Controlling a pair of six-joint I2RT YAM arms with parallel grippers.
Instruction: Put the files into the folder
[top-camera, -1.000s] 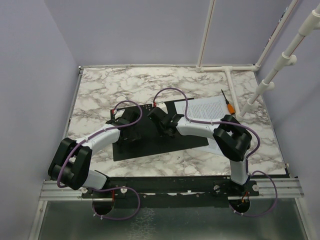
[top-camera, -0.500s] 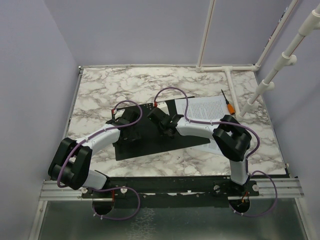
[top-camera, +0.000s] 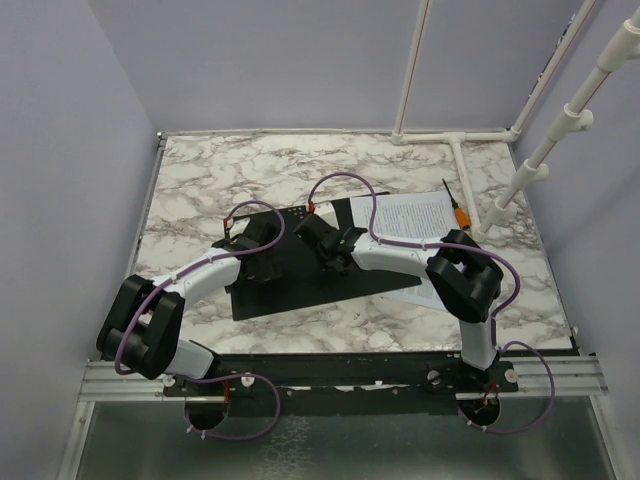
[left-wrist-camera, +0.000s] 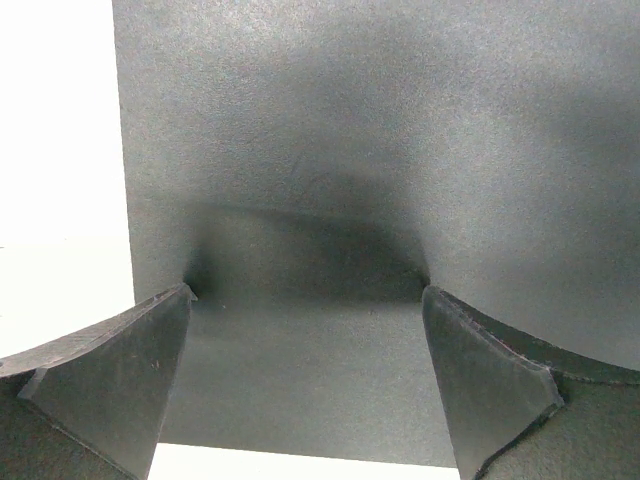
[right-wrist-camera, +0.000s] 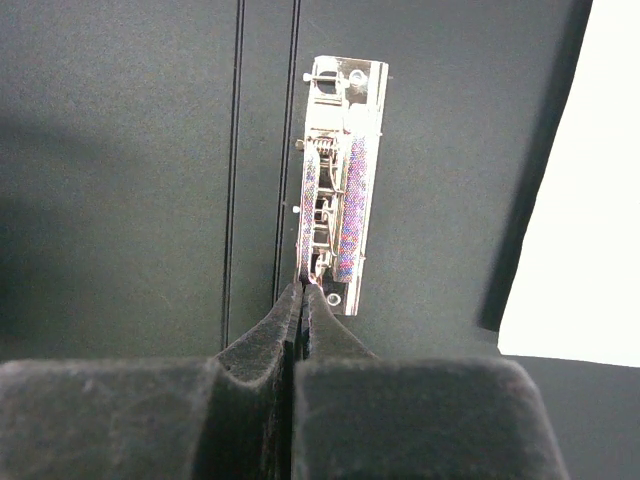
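Nothing legible appears in any view. The files (top-camera: 420, 215) carry dense black print on white paper, far too small to read from above. The folder (top-camera: 300, 290) and its metal clip (right-wrist-camera: 338, 200) show no readable mark.

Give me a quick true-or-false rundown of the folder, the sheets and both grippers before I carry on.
1. The folder lies open on the table, black inside up. True.
2. The left gripper is shut on a sheet. False: it is open over the bare black face and holds nothing.
3. The right gripper is shut, its tips at the near end of the metal clip. True.
4. The sheets sit under the clip. False: they lie at the folder's right edge, and nothing is under the clip.
5. An orange-handled tool lies by the sheets' far right corner. True.
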